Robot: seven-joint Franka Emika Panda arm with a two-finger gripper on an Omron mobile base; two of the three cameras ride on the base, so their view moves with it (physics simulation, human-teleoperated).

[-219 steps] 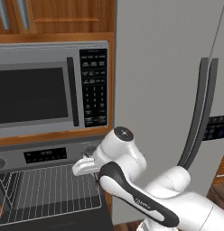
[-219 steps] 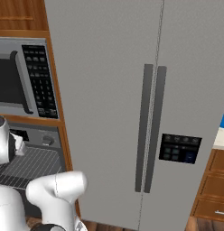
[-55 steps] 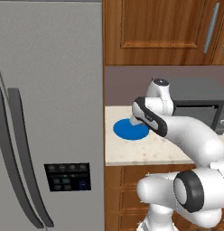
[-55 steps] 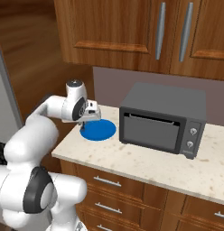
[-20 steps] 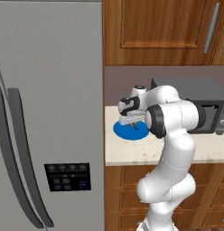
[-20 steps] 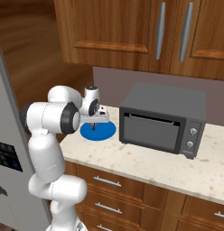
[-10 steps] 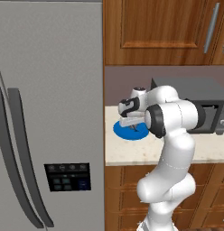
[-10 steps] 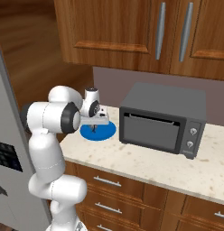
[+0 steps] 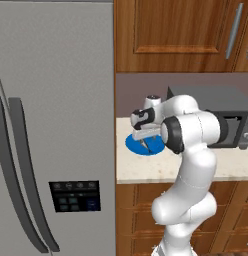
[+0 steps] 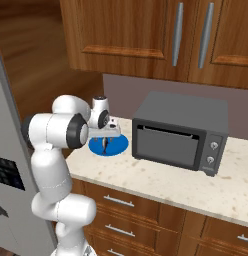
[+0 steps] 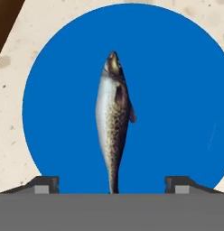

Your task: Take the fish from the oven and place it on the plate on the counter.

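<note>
The round blue plate point(image 11: 177, 90) lies on the pale speckled counter point(image 10: 161, 182), left of a dark grey appliance. My gripper point(image 11: 113, 182) hovers just above the plate point(image 10: 118, 146) and is open. Its fingertips point(image 11: 45, 183) stand wide apart and touch nothing. The slender silver-grey fish point(image 11: 113, 126) is over the middle of the plate, its tail midway between my fingertips and its head pointing away from the hand. In the right base view the fish point(image 10: 105, 143) shows as a small dark shape under the gripper point(image 10: 105, 135). The oven is out of view.
A dark grey countertop appliance point(image 10: 181, 132) with a glass door and two knobs stands right of the plate. A tall grey fridge point(image 9: 51, 125) rises left of the counter point(image 9: 146, 167). Wooden wall cabinets point(image 10: 146, 35) hang above, and drawers run below.
The jaws have opened and let go of the fish over the plate. The arm itself has hardly moved.
</note>
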